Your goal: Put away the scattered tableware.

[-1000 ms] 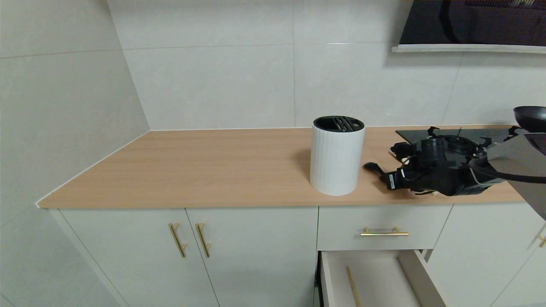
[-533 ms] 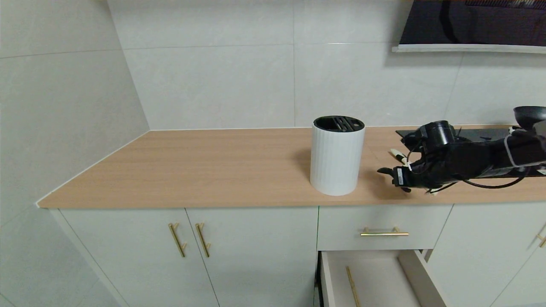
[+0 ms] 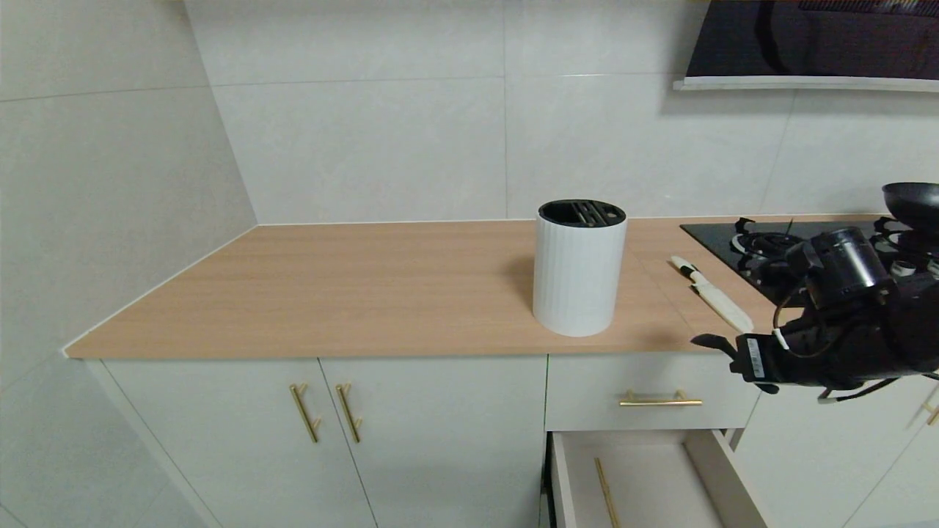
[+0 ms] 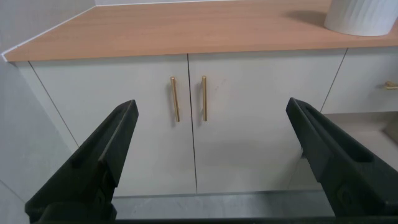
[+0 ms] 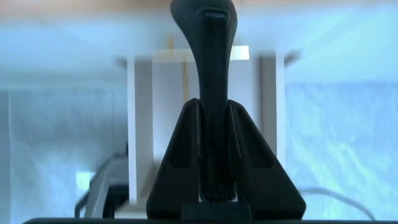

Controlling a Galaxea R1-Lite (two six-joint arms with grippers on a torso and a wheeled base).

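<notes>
Nearest, below and to the right of the white holder, a pale drawer stands pulled open, its flat floor bare apart from a thin gold strip. Above it is a shut drawer front with a brushed gold bar handle. The right gripper hangs in front of the counter edge, lower than the holder's base and well to its right. Its dark, smooth fingers are nearly closed, with a long dark object held between them.

The left gripper faces the matte double cabinet doors below and left of the holder. Its two black wedge-shaped fingers are spread wide and hold nothing. Each door carries a slim gold handle.

The holder itself is a tall ribbed cylinder with a black slotted top, standing upright on the wood-grain countertop near its front edge.

The knife, pale with a dark band near its far end, lies flat and slanted on the counter to the holder's right, apart from it, beside the black glass hob. A dark rounded pan sits on the hob farther right.

Behind the holder rise large glossy pale wall tiles, with a dark hood up to the right.
</notes>
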